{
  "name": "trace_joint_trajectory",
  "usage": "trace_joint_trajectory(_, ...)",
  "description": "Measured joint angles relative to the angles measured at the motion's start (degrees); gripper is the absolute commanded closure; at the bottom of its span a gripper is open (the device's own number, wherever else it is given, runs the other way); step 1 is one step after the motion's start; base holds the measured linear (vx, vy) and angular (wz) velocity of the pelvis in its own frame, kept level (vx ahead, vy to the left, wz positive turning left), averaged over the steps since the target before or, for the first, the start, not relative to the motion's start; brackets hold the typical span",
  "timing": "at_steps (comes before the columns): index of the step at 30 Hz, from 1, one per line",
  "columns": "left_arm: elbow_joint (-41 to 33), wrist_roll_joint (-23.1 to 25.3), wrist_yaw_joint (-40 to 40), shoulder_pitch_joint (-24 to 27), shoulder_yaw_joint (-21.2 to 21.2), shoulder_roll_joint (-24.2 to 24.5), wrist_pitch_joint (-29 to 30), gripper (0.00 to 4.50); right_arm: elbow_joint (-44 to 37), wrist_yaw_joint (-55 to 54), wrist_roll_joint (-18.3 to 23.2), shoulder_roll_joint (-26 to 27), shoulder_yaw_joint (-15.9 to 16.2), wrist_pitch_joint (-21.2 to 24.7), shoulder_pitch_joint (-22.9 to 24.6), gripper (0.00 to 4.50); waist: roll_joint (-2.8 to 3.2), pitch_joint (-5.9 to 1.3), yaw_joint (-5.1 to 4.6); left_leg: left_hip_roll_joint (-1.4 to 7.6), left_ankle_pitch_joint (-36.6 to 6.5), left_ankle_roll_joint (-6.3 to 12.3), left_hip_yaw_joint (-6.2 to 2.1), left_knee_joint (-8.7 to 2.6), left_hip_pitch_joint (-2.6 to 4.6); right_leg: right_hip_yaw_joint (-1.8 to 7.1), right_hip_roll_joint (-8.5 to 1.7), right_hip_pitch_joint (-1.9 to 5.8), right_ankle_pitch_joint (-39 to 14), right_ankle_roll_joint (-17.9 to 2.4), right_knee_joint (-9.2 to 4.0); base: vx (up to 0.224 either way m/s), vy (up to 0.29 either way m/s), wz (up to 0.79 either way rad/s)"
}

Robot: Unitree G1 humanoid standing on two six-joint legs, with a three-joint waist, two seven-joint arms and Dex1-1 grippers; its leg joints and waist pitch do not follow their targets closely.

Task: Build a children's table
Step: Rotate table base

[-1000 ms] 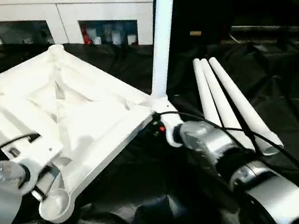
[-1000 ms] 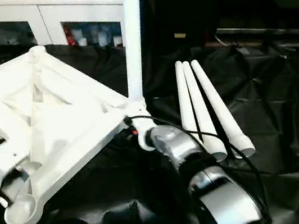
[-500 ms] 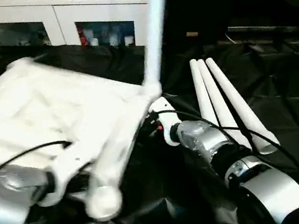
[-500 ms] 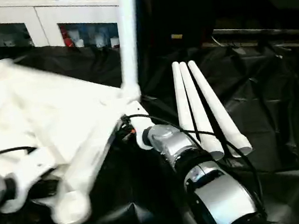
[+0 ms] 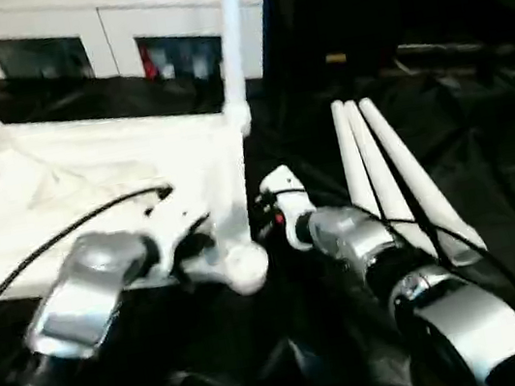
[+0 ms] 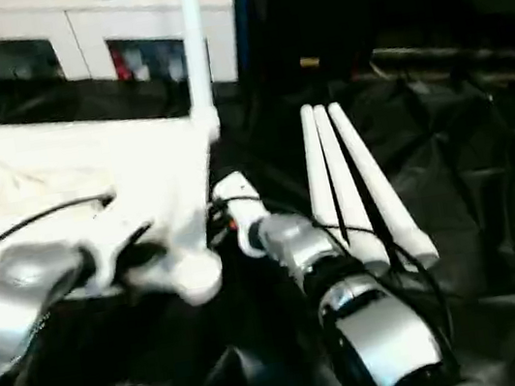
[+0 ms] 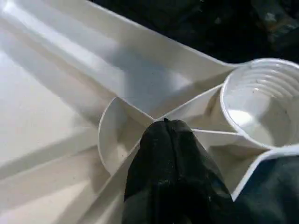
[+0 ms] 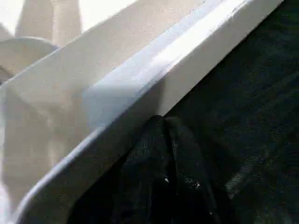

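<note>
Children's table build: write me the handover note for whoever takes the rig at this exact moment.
Left gripper: shut, fingertips against a rib of the table top beside an empty corner socket.
Right gripper: shut, at the top's outer rim, over the black cloth.
Things: top lies underside up; one leg stands in a far corner; three loose legs lie side by side on the cloth to the right.
Done: one leg fitted.
Left: three legs, then presumably turning the table upright.
</note>
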Motion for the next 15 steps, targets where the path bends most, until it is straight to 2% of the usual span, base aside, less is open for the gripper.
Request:
trace_joint_trajectory(6,-1.0,-0.1,-2.3,1.2,-0.9,3.8,-0.4,4.5,-2.9,-3.4,0.0,-1.4,-0.4,0.4,0.0,4.46,0.25,0.1,0.15,0.03,0.0,0.0,-0.03,-0.03,-0.01,0.0,0.08,-0.05,0.0,0.0,-0.01,0.0,0.0,0.0)
trace_joint_trajectory(8,-2.7,-0.2,-3.7,2.9,-0.9,6.1,-0.5,4.5,-6.8,-3.3,1.0,-2.9,-2.2,4.2,0.0,4.46,0.24,0.1,0.27,0.02,0.0,0.0,-0.03,-0.02,-0.02,0.0,0.07,-0.03,0.0,0.0,-0.04,0.0,0.0,0.0)
trace_joint_trajectory(11,-3.3,-0.2,-4.4,3.8,-0.3,7.7,-0.7,4.5,-11.0,-3.9,3.6,-4.7,-5.9,8.5,0.0,4.12,0.23,0.09,0.33,0.01,0.0,0.01,-0.02,0.0,0.0,0.01,0.06,0.01,0.0,0.0,-0.03,0.0,0.0,0.0)
trace_joint_trajectory(13,-3.3,-0.8,-4.4,4.2,0.7,7.6,-1.8,4.5,-13.0,-5.0,4.1,-5.7,-6.7,10.4,0.1,4.07,0.27,0.11,0.3,0.01,0.0,0.0,-0.03,0.01,0.0,0.01,0.06,0.01,0.0,0.0,-0.02,0.0,0.0,0.0)
trace_joint_trajectory(15,-3.2,-2.7,-3.9,4.6,3.4,6.3,-4.9,4.5,-16.1,-7.0,4.5,-6.9,-7.5,13.5,0.9,3.78,0.39,0.13,0.36,0.0,0.0,0.0,-0.03,0.01,0.0,0.01,0.06,0.02,0.0,0.0,-0.02,0.0,0.0,0.0)
